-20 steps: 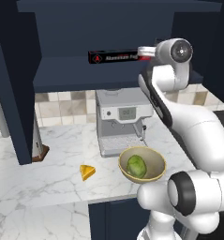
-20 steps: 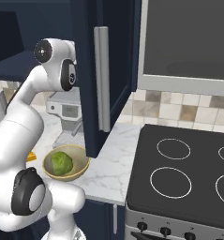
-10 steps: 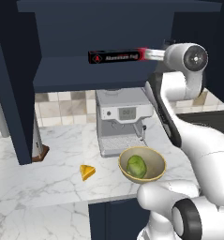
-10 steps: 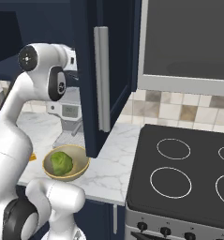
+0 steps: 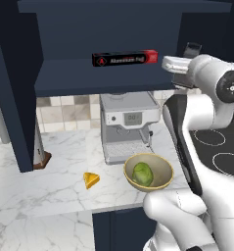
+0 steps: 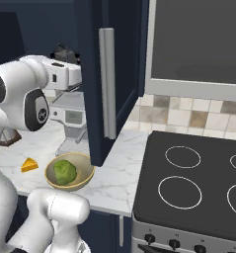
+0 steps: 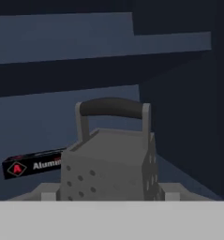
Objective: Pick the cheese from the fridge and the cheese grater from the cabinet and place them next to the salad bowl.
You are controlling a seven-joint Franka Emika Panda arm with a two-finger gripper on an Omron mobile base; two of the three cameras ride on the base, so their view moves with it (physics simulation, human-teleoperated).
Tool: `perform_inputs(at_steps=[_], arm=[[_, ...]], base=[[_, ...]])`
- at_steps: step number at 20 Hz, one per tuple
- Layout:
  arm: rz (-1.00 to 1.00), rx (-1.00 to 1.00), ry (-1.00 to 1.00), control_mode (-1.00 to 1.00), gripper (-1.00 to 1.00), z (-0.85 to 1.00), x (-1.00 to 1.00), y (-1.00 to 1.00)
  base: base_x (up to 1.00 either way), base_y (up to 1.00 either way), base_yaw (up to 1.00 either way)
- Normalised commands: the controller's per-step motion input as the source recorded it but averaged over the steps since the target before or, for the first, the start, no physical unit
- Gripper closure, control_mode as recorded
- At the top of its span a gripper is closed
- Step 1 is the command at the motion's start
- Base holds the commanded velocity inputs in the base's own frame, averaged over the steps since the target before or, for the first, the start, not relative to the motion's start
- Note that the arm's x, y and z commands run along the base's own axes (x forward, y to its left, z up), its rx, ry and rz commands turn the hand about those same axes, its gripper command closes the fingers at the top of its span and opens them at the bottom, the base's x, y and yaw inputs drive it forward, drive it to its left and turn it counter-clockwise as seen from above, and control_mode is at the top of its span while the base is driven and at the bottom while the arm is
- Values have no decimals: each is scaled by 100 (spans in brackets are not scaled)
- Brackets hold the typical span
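Cheese grater (image 7: 108, 164) stands upright, handle topmost, in the navy cabinet (image 5: 113, 78); the gripper (image 5: 189, 51) holds it

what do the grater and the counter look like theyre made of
Grater: looks like matte grey metal, with punched holes across its faces and a darker, possibly plastic, handle bar on top. Counter: looks like polished marble or an imitation, white with grey veining. Both are rendered, so this is only a guess.

matt metal cheese grater (image 7: 108, 168), marble counter (image 5: 50, 191)
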Motion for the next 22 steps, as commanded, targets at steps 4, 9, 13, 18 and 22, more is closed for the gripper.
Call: perform_inputs(at_steps=[4, 9, 13, 18, 22], arm=[[0, 1, -8, -100, 100, 8, -94, 7], [0, 3, -2, -100, 100, 23, -100, 16], [0, 3, 5, -100, 100, 28, -100, 11], [-4, 0, 16, -100, 100, 4, -78, 30], [-3, 0, 4, -100, 100, -9, -61, 43]], base=[[0, 0, 0], [0, 0, 0], [0, 0, 0], [0, 0, 0], [0, 0, 0]])
